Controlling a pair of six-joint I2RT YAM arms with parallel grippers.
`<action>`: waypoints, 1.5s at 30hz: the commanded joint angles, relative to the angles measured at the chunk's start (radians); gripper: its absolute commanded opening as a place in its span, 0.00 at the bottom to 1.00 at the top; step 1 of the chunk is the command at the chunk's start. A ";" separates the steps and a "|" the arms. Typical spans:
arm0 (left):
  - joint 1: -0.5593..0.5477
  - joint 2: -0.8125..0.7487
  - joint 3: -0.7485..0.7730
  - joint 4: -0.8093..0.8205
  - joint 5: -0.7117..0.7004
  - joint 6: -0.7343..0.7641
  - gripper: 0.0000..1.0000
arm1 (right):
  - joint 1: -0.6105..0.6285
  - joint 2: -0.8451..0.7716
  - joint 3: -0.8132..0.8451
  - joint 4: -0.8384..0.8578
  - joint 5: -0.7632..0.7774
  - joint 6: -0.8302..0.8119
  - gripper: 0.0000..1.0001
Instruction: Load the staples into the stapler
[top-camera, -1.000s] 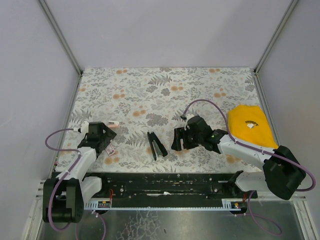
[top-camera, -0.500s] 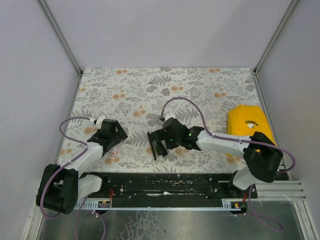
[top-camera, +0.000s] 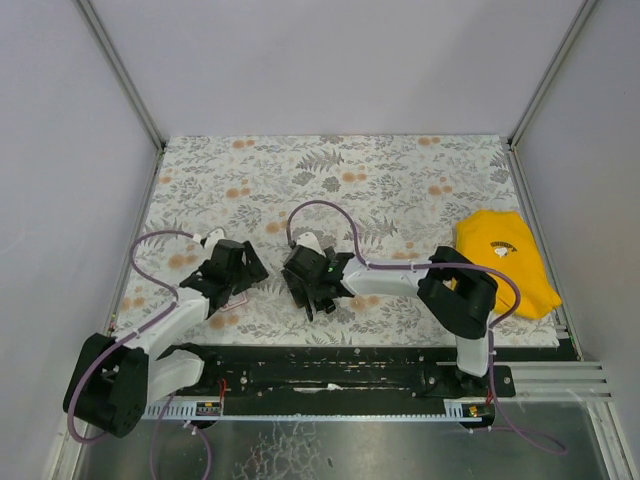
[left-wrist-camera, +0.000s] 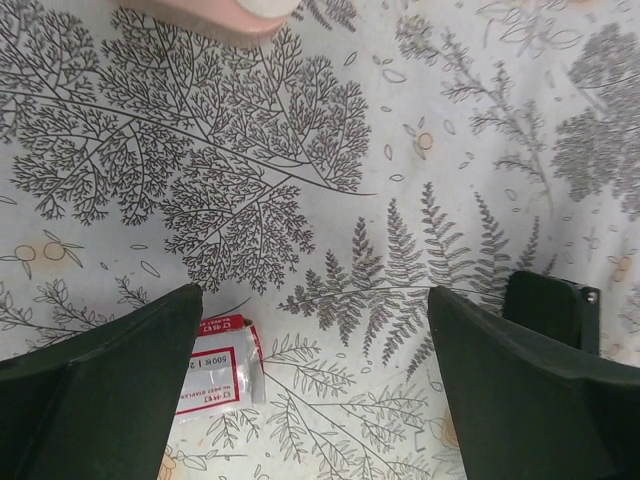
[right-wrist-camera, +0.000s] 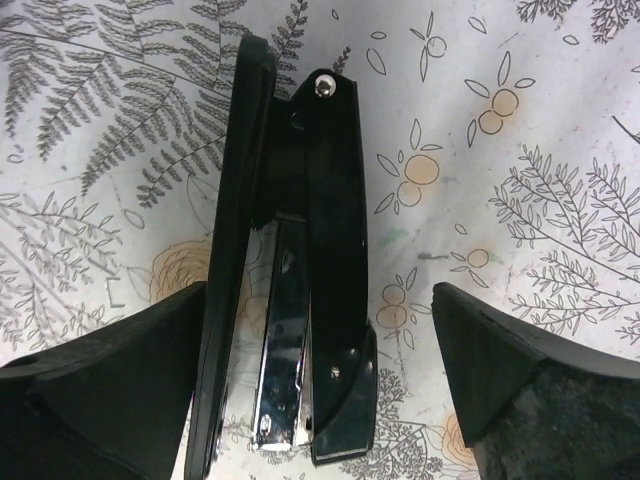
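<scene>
Black stapler (right-wrist-camera: 300, 250) lies on its side, chrome magazine showing, between wide-spread fingers of right gripper (right-wrist-camera: 320, 290); nothing held. Risk: closing squeezes arms shut or skids glossy body sideways.

Left wrist: left gripper (left-wrist-camera: 315, 295) gapes empty over fern print; staple packet (left-wrist-camera: 222, 365) just beside one finger. Risk: finger shoves packet away.

Top: both wrists near each other, so collision possible. Floral tablecloth (top-camera: 400, 170), plain grey walls, yellow cloth (top-camera: 505, 260) well apart at right.
</scene>
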 joint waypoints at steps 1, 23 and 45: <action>0.011 -0.087 0.009 -0.053 -0.044 0.005 0.95 | 0.010 0.041 0.078 -0.043 0.078 -0.043 0.90; 0.231 -0.333 -0.072 -0.199 0.049 -0.107 1.00 | -0.488 -0.100 -0.112 -0.038 -0.024 -0.267 0.00; 0.233 -0.362 -0.123 -0.308 -0.076 -0.284 0.65 | -0.591 -0.326 -0.082 -0.088 -0.206 -0.254 0.87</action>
